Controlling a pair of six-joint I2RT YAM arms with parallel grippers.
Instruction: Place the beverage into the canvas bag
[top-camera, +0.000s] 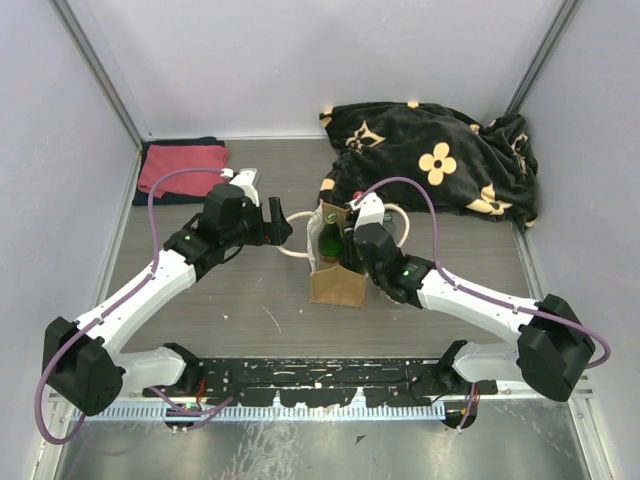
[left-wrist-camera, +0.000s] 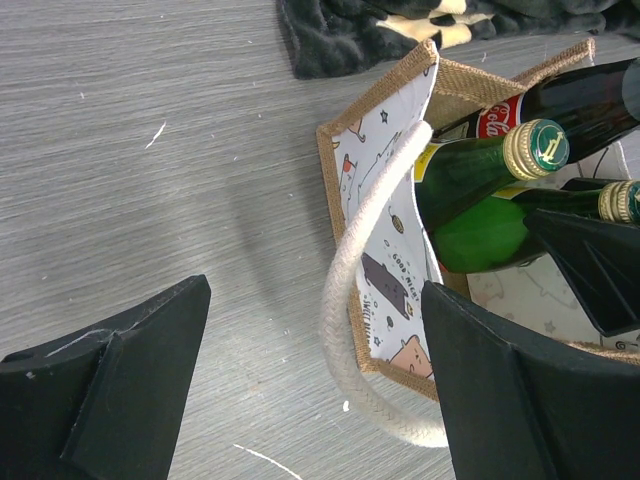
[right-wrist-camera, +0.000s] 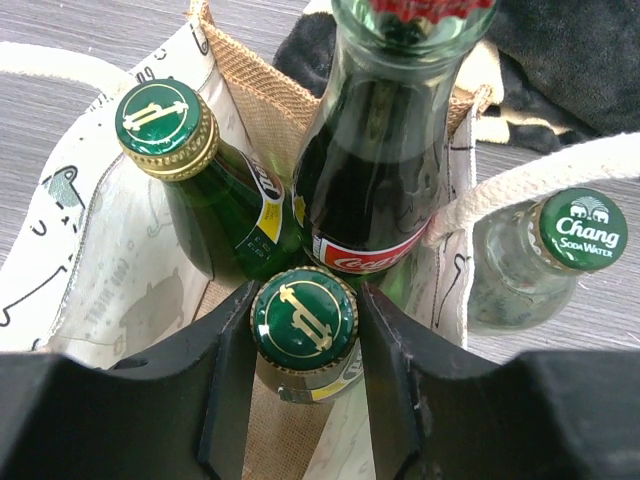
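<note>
The tan canvas bag (top-camera: 335, 285) stands upright mid-table with its printed lining (right-wrist-camera: 100, 260) showing. Inside it are a green bottle (right-wrist-camera: 165, 125), a cola bottle (right-wrist-camera: 375, 170) and a second green bottle, the beverage (right-wrist-camera: 303, 320). My right gripper (right-wrist-camera: 303, 345) is shut on that beverage's neck just below its green cap, down in the bag's mouth. My left gripper (left-wrist-camera: 315, 290) hangs open at the bag's left side. The cream rope handle (left-wrist-camera: 345, 290) loops between its fingers, close to the right finger (left-wrist-camera: 500, 390), untouched.
A clear Chang soda-water bottle (right-wrist-camera: 580, 230) stands just outside the bag's right wall. A folded red towel (top-camera: 182, 165) lies at the back left. A black flowered blanket (top-camera: 430, 155) is heaped at the back right. Enclosure walls ring the table.
</note>
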